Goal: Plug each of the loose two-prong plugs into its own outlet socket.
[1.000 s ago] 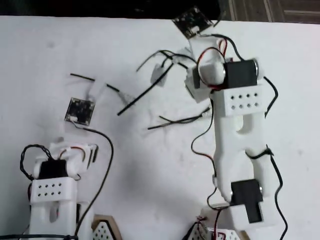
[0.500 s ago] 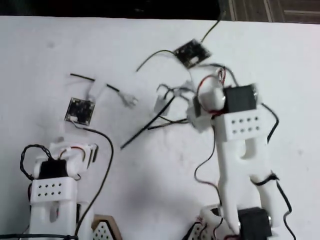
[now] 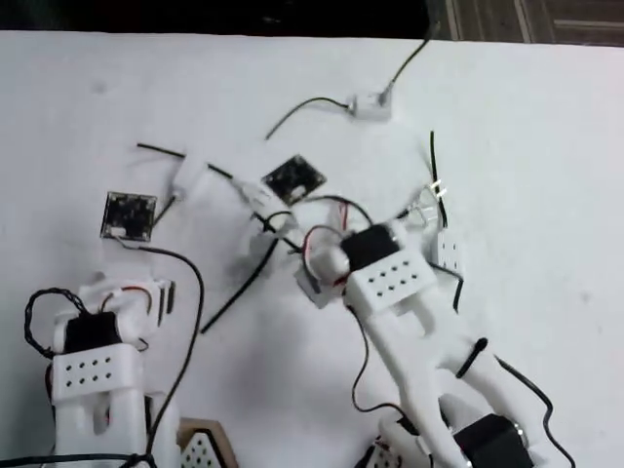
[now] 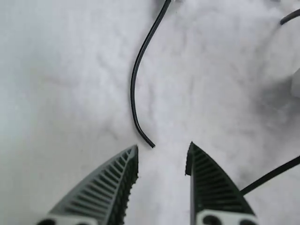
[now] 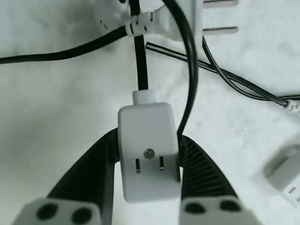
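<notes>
Right gripper (image 5: 149, 140) pinches white outlet socket (image 5: 149, 164) mid-table (image 3: 78, 97); left gripper (image 4: 162, 149), jaws spread, hangs by near left corner.

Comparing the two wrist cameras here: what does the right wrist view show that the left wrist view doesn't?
Right wrist view: the right gripper has its fingers clamped on a white outlet socket, its two slots facing the camera, with a two-prong plug lying beyond it. Left wrist view: the left gripper, open, near a loose black cord end. Shared: the white table and black cords.
</notes>
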Tool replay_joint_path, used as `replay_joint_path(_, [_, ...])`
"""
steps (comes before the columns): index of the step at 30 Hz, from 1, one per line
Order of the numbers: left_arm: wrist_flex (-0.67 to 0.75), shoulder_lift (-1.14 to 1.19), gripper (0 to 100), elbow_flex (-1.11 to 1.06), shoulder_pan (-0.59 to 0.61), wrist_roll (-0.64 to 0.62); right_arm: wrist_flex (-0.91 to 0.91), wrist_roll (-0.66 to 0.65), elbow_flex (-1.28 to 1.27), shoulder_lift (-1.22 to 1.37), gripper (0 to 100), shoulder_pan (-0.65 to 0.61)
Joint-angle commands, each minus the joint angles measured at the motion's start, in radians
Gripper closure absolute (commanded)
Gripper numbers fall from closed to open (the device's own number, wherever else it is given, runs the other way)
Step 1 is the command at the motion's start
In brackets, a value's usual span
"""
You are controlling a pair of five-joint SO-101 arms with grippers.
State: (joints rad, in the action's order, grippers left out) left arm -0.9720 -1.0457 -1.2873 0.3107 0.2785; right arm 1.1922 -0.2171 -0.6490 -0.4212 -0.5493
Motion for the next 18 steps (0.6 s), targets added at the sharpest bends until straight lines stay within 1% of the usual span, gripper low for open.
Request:
replay_joint_path(1, [0.017, -0.016, 82, 0.035, 0.007, -0.015, -0.105, 0.012, -0.063, -0.042, 98.1, -0.021])
replay_joint_path(5, [0.017, -0.016, 82, 0.035, 0.007, -0.015, -0.153, 0.012, -0.127, -0.042, 97.4, -0.021])
replay_joint_path(7, [0.017, -0.016, 82, 0.035, 0.007, -0.015, -0.153, 0.012, -0.143, -0.042, 92.7, -0.013])
replay_joint_path(10, [0.017, -0.016, 82, 0.035, 0.005, -0.015, -0.151, 0.014, -0.149, -0.042, 82.2, 0.027])
replay_joint_path(11, [0.017, -0.016, 82, 0.035, 0.005, -0.015, -0.151, 0.014, -0.144, -0.048, 79.9, 0.047])
replay_joint_path(13, [0.017, -0.016, 82, 0.035, 0.005, -0.015, -0.145, 0.008, -0.135, -0.058, 78.6, 0.085])
replay_joint_path(18, [0.017, -0.016, 82, 0.035, 0.005, -0.015, 0.025, 0.006, -0.037, -0.154, 78.6, 0.122])
